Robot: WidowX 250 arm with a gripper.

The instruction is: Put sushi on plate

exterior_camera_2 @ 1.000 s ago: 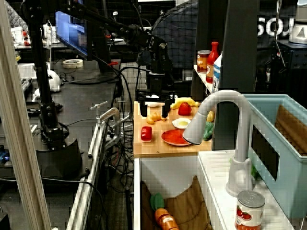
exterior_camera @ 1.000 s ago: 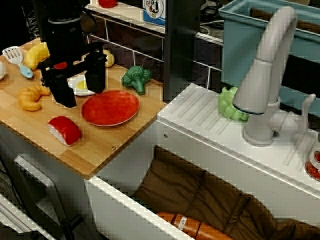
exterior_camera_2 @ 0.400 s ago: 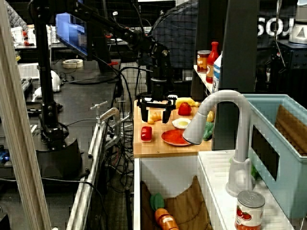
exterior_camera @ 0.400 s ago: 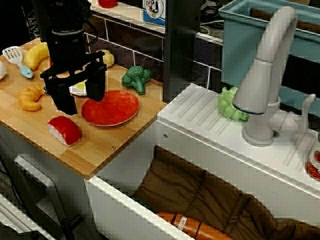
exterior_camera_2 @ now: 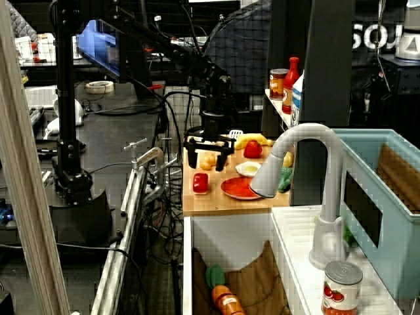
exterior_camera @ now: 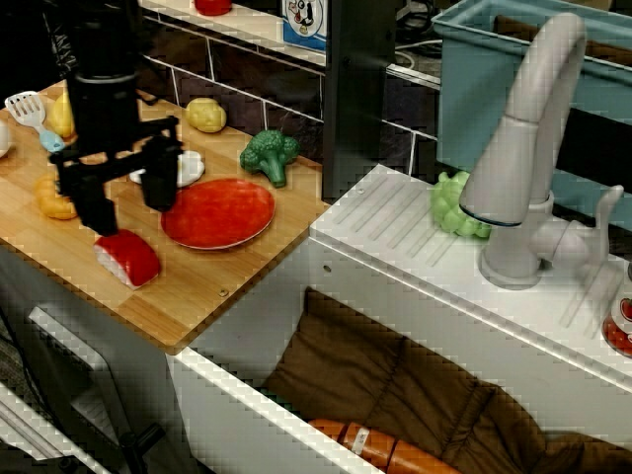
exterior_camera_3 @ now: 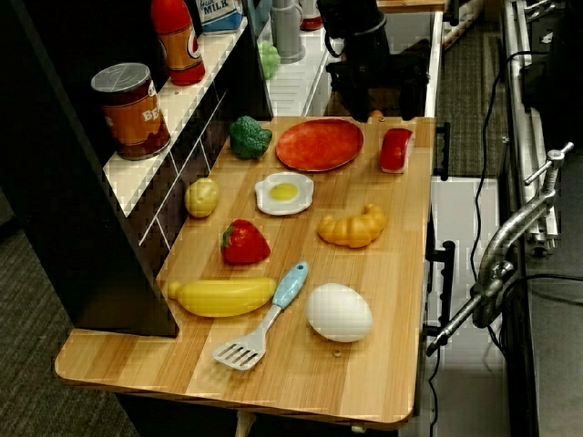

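Gripper point(exterior_camera: 120, 193) spread open, nothing held – we're above the sushi point(exterior_camera: 127, 258), offset toward the croissant point(exterior_camera: 54, 197). Risk: one finger lands on the glossy top and skids it off the counter edge, away from the plate point(exterior_camera: 218, 212).

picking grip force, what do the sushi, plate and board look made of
Sushi: seems hard molded plastic, going by the glossy red top with highlights over a matte white base. Plate: probably plastic too, with a smooth, slightly shiny red face and a thin raised rim. Board: looks like wood or bamboo laminate, with visible grain strips and a satin finish.

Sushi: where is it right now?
The sushi lies on the wooden board's front edge, beside the plate, not on it, with the open claw just above.
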